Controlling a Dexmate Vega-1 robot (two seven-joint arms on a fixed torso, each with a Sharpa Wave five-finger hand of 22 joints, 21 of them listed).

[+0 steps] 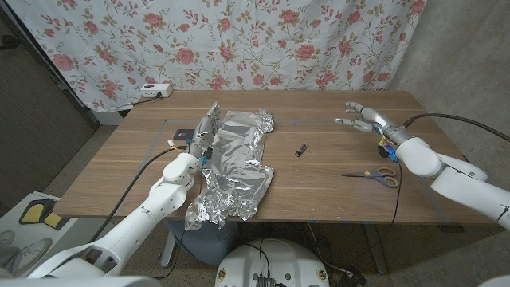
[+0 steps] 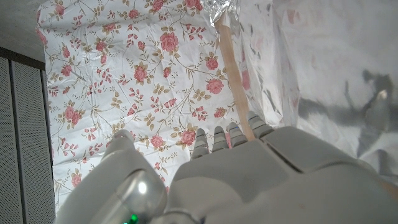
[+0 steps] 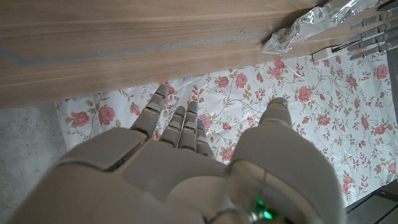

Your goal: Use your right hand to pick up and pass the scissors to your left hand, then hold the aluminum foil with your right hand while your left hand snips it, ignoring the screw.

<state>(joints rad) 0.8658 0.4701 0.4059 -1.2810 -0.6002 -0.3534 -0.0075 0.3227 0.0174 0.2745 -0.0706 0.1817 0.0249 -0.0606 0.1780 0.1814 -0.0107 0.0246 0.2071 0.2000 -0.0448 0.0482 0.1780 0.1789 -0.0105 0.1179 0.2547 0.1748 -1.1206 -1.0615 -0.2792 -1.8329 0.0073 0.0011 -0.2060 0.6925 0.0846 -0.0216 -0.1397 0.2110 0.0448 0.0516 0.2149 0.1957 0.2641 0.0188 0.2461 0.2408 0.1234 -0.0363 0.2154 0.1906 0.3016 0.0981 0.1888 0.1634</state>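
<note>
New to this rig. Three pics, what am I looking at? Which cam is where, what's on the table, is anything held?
It is a two-armed robot standing at a wooden table, seen from three cameras at one moment. The wide picture comes from its head, looking down. The other two come from cameras on each wrist, looking along the palm side of that robot hand, so they appear turned.

On the table lie a crumpled sheet of aluminum foil, orange-handled scissors and a small dark screw.

Nothing is held. The left robot hand lies along the foil's left edge. The right robot hand hovers with fingers spread, beyond the scissors, which are untouched.
</note>
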